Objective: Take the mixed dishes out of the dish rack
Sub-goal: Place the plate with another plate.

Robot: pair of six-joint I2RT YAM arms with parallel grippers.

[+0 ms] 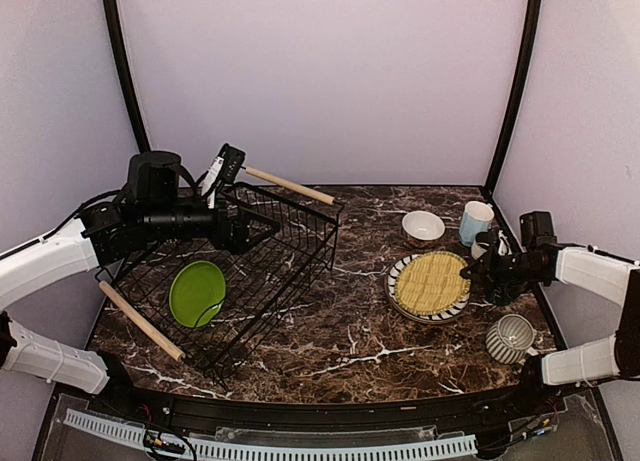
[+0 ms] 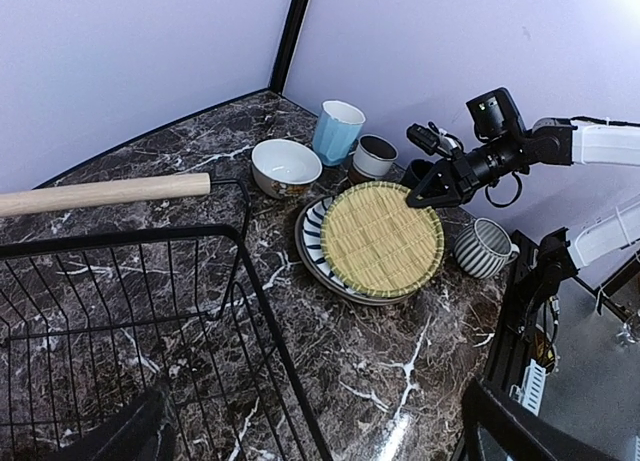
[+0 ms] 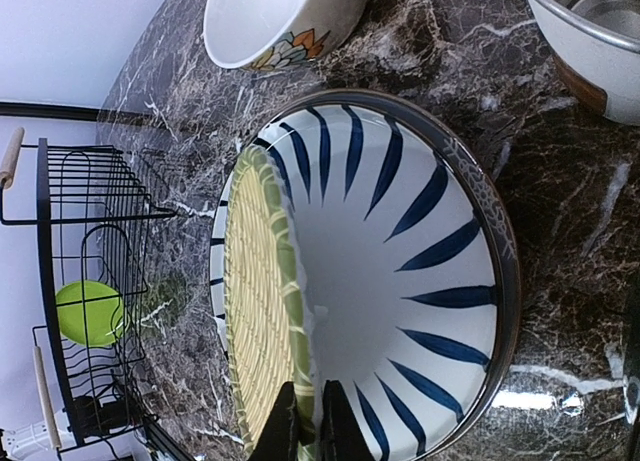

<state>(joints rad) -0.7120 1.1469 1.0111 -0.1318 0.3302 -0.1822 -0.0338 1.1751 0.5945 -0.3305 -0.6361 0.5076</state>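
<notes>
Rack side: the dish rack [image 1: 290,231] is seen at the left of the marble table [image 1: 340,331]. Only the lime green plate [image 1: 197,292] is seen inside, standing tilted in the near half.
Left gripper: the left gripper [image 1: 250,233] is hung over the rack's far part, its fingers spread wide with nothing between them.
Unloaded pieces: the cream bowl [image 1: 423,226], light blue cup [image 1: 476,221], small white cup [image 1: 484,243] and striped mug [image 1: 511,337] are set on the table at the right. The olive-yellow plate [image 1: 432,281] is stacked on the black-and-white striped plate [image 1: 397,281].
Right gripper: the right gripper [image 3: 308,421] is pressed together on the right rim of the olive-yellow plate.
Progress: the unloading is judged nearly done; the green plate is left to lift out, and the yellow plate is not yet released.
Hard to make out: the dark teal mug cannot be picked out with certainty. Whether the yellow plate lies fully flat or is tipped at the held edge cannot be told.
</notes>
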